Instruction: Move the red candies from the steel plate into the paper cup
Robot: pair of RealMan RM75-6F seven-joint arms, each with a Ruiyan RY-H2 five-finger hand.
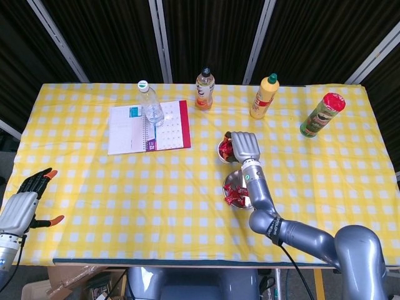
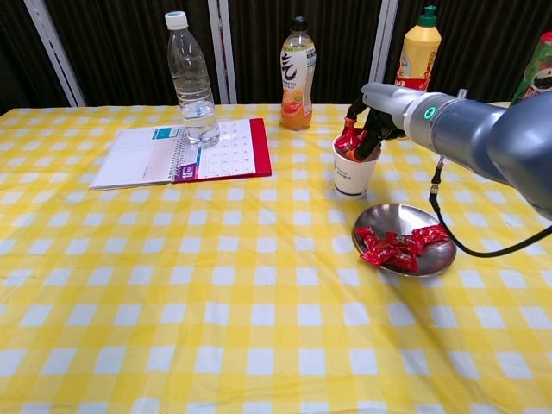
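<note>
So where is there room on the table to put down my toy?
The bare checked cloth in front of the notebook and left of the steel plate is free. It is crowded near the paper cup, where the right robot hand holds red candies.
</note>
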